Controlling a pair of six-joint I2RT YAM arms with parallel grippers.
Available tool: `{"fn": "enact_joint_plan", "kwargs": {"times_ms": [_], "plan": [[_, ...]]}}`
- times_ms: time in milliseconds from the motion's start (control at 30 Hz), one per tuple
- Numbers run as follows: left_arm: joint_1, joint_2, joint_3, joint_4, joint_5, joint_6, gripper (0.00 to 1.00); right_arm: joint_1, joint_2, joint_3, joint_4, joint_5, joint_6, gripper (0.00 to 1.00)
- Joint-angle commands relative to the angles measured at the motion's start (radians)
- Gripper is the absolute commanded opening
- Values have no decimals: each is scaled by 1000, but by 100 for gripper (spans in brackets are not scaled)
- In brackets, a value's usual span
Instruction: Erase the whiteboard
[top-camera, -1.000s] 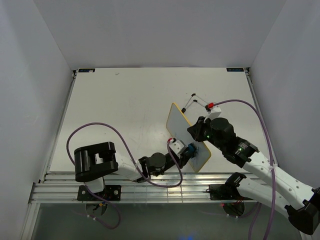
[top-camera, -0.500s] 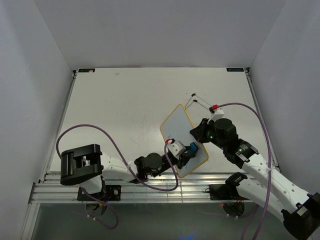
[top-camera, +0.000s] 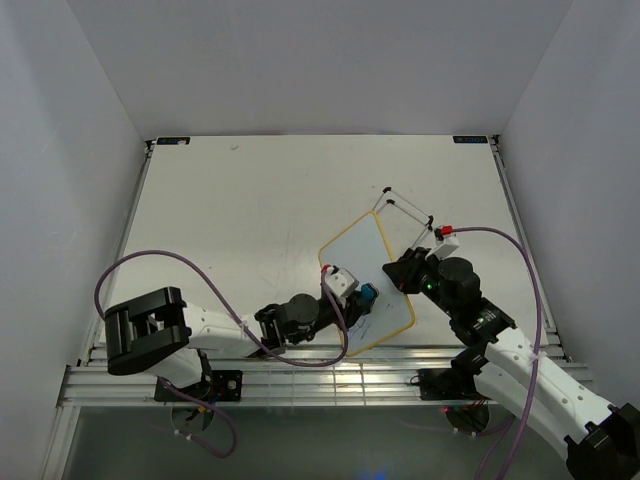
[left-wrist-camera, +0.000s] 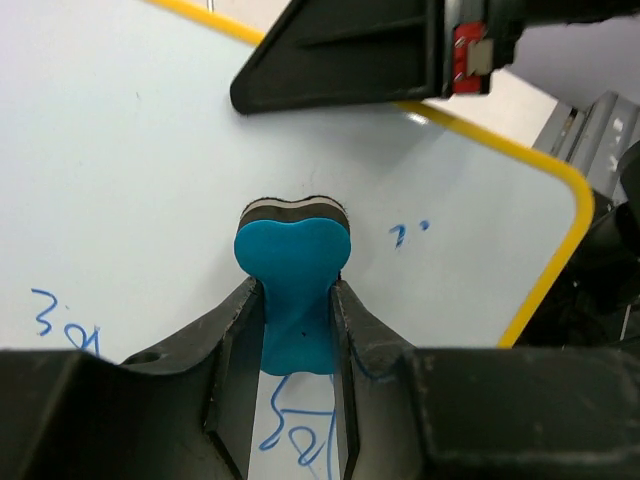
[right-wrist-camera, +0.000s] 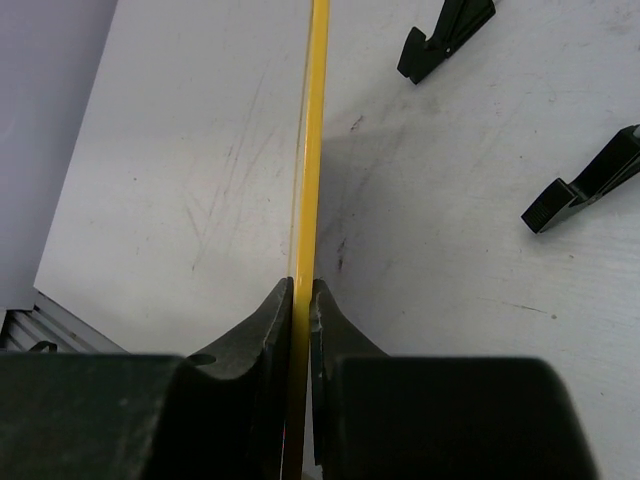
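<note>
The whiteboard (top-camera: 362, 262), white with a thin yellow frame, stands tilted near the table's front centre. My right gripper (top-camera: 398, 275) is shut on its right edge; the wrist view shows the yellow frame (right-wrist-camera: 310, 150) pinched between the fingers. My left gripper (top-camera: 362, 298) is shut on the blue bone-shaped eraser (left-wrist-camera: 292, 265), whose felt end presses against the board face (left-wrist-camera: 130, 190). Blue scribbles (left-wrist-camera: 300, 440) show below the eraser, with more scribbles (left-wrist-camera: 62, 325) at the left and a small mark (left-wrist-camera: 400, 235) to the right.
The board's black wire stand feet (top-camera: 400, 210) reach toward the back right; their feet also show in the right wrist view (right-wrist-camera: 440, 40). The table's metal front rail (top-camera: 300, 375) runs just behind the arms. White walls enclose the table.
The board has tipped back and turned more face-up, its top edge swinging right. My left gripper with the eraser has shifted slightly left across the board. My right gripper moved slightly right.
</note>
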Motion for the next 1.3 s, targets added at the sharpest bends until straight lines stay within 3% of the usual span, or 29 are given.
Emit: {"fn": "enact_joint_plan", "kwargs": {"times_ms": [0,133,267,700,1000,1267], "plan": [[21,-11,40,-114,96,-47,0,-3,-27,-51,89,33,-32,8],[23,22,98,-172,207,-52,0,-3,-47,-91,167,29,-43,8],[44,59,127,-208,253,-67,0,-3,-45,-105,247,-95,-46,8],[73,144,288,-318,469,-33,0,-3,-68,-98,209,-90,-4,8],[47,136,270,-396,312,-30,0,-3,-84,-62,160,-44,0,8],[202,162,218,-400,317,-81,0,-3,-139,-30,141,-97,3,8]]}}
